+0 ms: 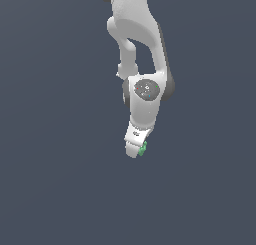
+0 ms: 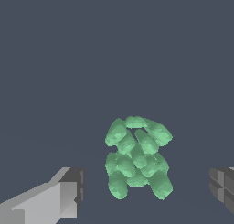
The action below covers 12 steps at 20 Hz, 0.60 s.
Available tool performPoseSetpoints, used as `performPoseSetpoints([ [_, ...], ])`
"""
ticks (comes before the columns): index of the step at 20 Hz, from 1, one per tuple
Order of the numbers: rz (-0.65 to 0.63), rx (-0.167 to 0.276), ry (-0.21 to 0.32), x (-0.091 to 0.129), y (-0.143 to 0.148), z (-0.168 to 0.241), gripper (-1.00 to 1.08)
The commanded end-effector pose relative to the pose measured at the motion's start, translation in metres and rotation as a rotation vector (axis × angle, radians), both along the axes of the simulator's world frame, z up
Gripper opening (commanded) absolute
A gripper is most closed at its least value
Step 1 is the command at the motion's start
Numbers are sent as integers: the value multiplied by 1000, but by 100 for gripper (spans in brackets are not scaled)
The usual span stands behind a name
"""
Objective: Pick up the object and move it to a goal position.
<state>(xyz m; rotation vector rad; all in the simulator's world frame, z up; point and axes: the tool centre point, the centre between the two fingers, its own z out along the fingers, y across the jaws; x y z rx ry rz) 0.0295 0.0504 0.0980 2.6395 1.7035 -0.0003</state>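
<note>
The object is a bright-green lumpy cluster of small rounded knobs lying on the dark grey floor. In the wrist view it sits between the two fingers of my gripper, with a gap to the finger on one side and a wider gap to the other finger. The jaws stand open around it and neither touches it. In the exterior view the white gripper hangs low from the arm, and only a small green part of the object peeks out beside it.
The white arm comes down from the top of the exterior view. The plain dark grey floor spreads on all sides, and no other object or marker shows in either view.
</note>
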Motion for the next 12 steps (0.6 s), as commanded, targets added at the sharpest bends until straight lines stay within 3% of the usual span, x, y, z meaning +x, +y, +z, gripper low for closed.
performPoseSetpoints([
  [1,1,0,0,0,0,-3,100],
  [12,5,0,0,-1,0,-48,100],
])
